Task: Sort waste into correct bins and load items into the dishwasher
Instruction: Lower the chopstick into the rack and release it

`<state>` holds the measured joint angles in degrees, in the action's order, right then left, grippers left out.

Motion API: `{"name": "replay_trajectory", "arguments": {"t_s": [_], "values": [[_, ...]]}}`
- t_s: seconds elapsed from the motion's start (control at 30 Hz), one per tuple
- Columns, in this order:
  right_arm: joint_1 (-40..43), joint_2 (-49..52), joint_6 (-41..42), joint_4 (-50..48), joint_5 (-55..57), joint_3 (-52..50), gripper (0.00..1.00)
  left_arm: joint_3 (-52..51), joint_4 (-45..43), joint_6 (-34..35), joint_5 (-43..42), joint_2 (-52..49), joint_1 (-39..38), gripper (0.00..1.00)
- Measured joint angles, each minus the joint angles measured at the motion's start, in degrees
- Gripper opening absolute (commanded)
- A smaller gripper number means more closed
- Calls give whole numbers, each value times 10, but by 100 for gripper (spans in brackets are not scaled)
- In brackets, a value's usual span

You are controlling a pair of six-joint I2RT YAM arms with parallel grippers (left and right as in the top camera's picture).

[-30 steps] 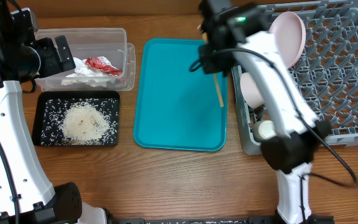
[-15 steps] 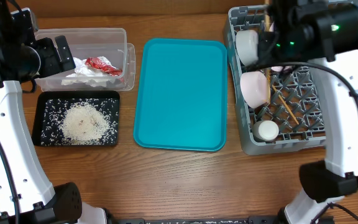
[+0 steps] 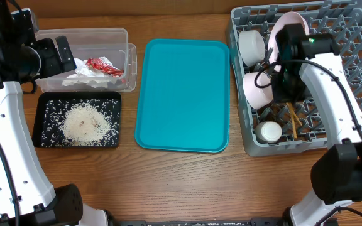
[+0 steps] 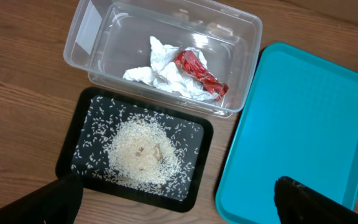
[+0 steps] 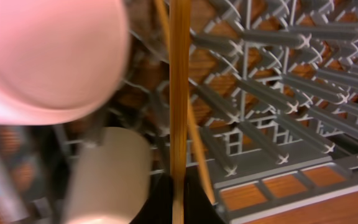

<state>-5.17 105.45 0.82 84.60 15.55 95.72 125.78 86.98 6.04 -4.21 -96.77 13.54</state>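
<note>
While the right pincer point(image 5: 178, 200) is clamped on a chopstick point(image 5: 179, 93) among the pegs of the dish rack point(image 5: 272, 81), the left pincer point(image 4: 182, 198) hangs spread apart by the clear tub point(image 4: 79, 37) holding wrapper point(image 4: 199, 73) and paper point(image 4: 160, 78)

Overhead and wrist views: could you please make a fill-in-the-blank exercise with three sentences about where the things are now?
1. The crumpled white paper and the ____ snack wrapper lie together in the clear tub.
2. The rice grains are heaped in the ____ tray.
3. The right arm's fingers are shut on a wooden chopstick among the pegs of the ____ dish rack.

Missing words: red; black; grey.
</note>
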Motion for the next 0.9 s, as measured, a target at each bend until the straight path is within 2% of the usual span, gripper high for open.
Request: {"name": "replay_trajectory", "arguments": {"t_s": [0.23, 0.37, 0.4, 0.5, 0.63, 0.77, 0.9], "values": [[35, 0, -12, -52, 18, -49, 15, 0, 0, 0, 0, 0, 0, 100], [44, 0, -12, -64, 20, -55, 43, 0, 0, 0, 0, 0, 0, 100], [45, 0, -14, -66, 22, -55, 44, 0, 0, 0, 0, 0, 0, 100], [45, 0, -20, -69, 22, -55, 43, 0, 0, 0, 0, 0, 0, 100], [45, 0, -23, -70, 2, -55, 33, 0, 0, 0, 0, 0, 0, 100], [45, 0, -21, -46, -28, -41, 34, 0, 0, 0, 0, 0, 0, 100], [43, 0, -21, -10, -51, 27, 36, 0, 0, 0, 0, 0, 0, 100]]}}
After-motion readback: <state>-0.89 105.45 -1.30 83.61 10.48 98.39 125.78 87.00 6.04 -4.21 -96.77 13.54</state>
